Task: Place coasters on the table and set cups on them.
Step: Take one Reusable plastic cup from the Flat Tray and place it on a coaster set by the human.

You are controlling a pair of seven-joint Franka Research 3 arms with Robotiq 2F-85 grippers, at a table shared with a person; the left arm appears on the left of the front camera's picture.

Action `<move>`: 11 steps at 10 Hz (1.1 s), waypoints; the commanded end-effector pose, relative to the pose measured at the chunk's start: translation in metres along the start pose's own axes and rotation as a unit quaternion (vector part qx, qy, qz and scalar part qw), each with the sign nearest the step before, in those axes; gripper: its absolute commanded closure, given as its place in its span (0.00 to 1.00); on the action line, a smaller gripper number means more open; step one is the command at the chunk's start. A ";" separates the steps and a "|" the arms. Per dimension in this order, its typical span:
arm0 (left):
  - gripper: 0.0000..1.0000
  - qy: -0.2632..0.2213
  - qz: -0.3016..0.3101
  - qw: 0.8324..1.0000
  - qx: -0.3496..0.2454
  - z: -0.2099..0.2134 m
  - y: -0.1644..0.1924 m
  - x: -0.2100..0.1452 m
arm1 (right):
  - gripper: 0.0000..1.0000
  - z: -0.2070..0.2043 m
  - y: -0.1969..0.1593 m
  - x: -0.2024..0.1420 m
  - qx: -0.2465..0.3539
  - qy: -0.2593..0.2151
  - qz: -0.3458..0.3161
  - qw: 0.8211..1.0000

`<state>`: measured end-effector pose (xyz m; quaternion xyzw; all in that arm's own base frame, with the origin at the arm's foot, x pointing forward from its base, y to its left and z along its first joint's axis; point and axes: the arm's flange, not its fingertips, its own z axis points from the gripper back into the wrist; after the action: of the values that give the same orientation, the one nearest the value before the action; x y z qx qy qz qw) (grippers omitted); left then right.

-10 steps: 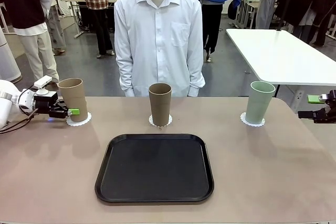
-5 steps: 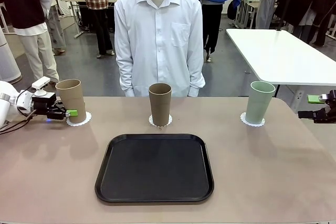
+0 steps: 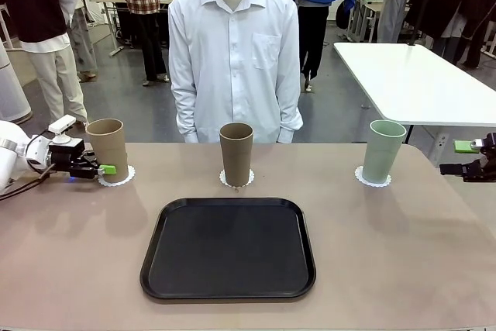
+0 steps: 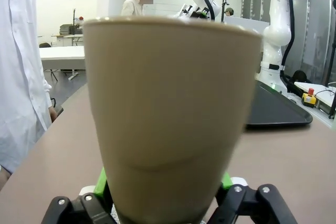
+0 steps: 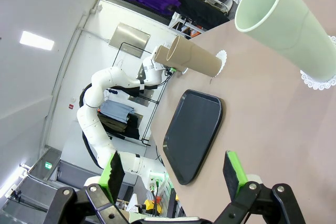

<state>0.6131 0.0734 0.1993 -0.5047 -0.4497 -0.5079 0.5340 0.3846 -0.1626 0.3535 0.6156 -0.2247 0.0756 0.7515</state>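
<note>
Left gripper (image 3: 105, 168) straddling base of tan cup (image 3: 108, 149), jaws apparently loosening, grip can't tell. Cup upright on coaster (image 3: 118, 177). Right gripper (image 5: 173, 174) gaping wide, empty, mint cup (image 5: 291, 30) well ahead on own doily.

Changes for your record:
- Left tan cup (image 3: 108, 149): tilted a second ago, base still on its doily; you now see it upright on the left coaster (image 3: 116, 176).
- Left gripper (image 3: 99, 167): has drawn back slightly toward the table's left edge; its jaws, earlier clamped on the cup, now bracket it more loosely.
</note>
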 end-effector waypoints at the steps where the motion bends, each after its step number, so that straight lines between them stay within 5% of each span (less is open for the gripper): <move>1: 0.00 0.004 -0.012 1.000 -0.017 0.004 0.000 -0.003 | 0.00 -0.001 0.001 0.000 0.004 0.000 0.003 1.000; 11: 0.00 0.071 -0.003 0.997 -0.021 0.020 -0.003 0.007 | 0.00 -0.001 0.001 0.000 0.004 0.000 0.003 1.000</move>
<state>0.6131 0.0885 0.2025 -0.4853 -0.4184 -0.5449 0.5408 0.3846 -0.1626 0.3535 0.6156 -0.2247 0.0757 0.7515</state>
